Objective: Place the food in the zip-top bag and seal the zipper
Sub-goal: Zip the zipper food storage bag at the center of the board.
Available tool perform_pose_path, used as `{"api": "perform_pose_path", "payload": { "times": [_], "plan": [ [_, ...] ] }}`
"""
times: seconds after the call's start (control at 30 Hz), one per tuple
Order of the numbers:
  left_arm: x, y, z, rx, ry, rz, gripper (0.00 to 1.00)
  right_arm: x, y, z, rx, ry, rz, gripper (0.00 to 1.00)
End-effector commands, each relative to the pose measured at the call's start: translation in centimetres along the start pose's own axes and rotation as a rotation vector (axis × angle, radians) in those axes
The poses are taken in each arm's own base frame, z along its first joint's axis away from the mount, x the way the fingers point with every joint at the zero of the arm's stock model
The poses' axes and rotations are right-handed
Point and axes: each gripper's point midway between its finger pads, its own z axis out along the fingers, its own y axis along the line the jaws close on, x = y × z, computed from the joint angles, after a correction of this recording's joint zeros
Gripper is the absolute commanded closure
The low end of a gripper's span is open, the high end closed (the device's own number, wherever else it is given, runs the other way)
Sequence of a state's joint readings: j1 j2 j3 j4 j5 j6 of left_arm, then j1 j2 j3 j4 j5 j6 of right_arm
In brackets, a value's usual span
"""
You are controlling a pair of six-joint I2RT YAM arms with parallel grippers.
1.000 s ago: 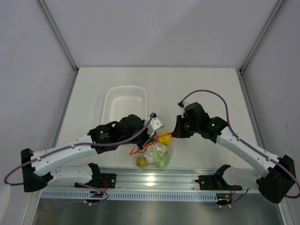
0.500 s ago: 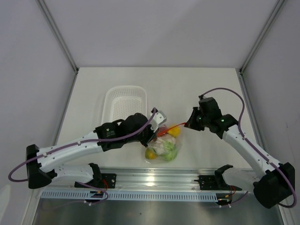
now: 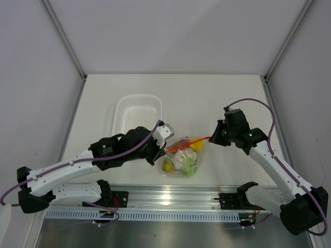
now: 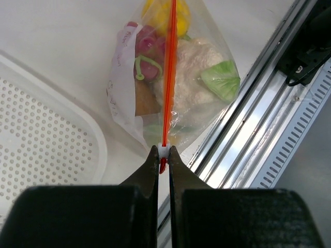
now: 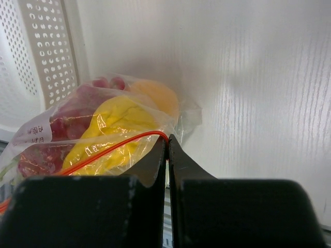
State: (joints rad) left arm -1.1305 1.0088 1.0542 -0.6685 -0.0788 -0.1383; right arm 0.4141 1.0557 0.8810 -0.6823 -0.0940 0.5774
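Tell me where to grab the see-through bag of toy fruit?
Pinch the thin orange-red zipper strip at its two ends, coming in from either side. It's flat and stretched straight; the clear crinkly plastic bag itself bulges, so jaws would probably slip.

From above, my left gripper's fingertips stick out past its own wrist housing, so its pinch on the zipper (image 3: 201,139) is visible there. In my left wrist view the zip-top bag (image 4: 212,57) runs off the top edge, cutting the yellow fruit (image 4: 183,20), and the white basket (image 4: 41,144) is cropped at the left. I cannot name the brownish piece (image 4: 145,106) behind the label (image 4: 121,77), whose print is too small to read. In my right wrist view the fingers of my right gripper (image 5: 167,140) cover the bag's lower part.
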Motion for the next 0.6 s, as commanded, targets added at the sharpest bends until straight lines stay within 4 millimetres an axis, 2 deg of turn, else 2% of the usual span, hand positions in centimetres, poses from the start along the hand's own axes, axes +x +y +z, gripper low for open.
{"api": "perform_pose_path", "payload": {
  "times": [0.0,0.13,0.2,0.33,0.37,0.4,0.47,0.53,0.57],
  "plan": [
    [1.0,0.7,-1.1,-0.049,0.029,-0.053,0.99,-1.2,-1.2,-0.5,0.053,-0.056,-0.025,1.00],
    [2.0,1.2,-1.1,-0.090,0.057,-0.100,0.99,-1.4,-1.3,-1.1,0.056,-0.065,-0.032,1.00],
    [1.8,1.0,-0.6,-0.087,0.053,-0.110,0.99,-1.4,-1.2,-1.3,0.049,-0.068,-0.037,1.00],
    [0.2,1.9,0.4,-0.150,0.010,-0.121,0.85,-1.8,-0.5,-1.9,0.025,-0.074,-0.053,1.00],
    [-0.7,3.2,0.3,-0.228,-0.017,-0.133,0.77,-1.9,-0.5,-1.9,0.031,-0.075,-0.057,1.00],
    [-1.0,3.8,0.3,-0.266,-0.024,-0.133,0.57,-2.1,-0.4,-2.0,0.033,-0.078,-0.062,1.00],
    [-2.4,5.0,0.3,-0.341,-0.047,-0.137,0.41,-2.8,-0.1,-2.3,0.036,-0.090,-0.067,1.00],
    [-3.4,6.6,-0.2,-0.436,-0.076,-0.135,0.03,-3.0,-0.1,-2.1,0.042,-0.078,-0.076,1.00],
    [-3.6,7.2,-0.3,-0.470,-0.076,-0.136,0.00,-3.4,0.0,-2.1,0.047,-0.086,-0.073,1.00]
  ]
}}
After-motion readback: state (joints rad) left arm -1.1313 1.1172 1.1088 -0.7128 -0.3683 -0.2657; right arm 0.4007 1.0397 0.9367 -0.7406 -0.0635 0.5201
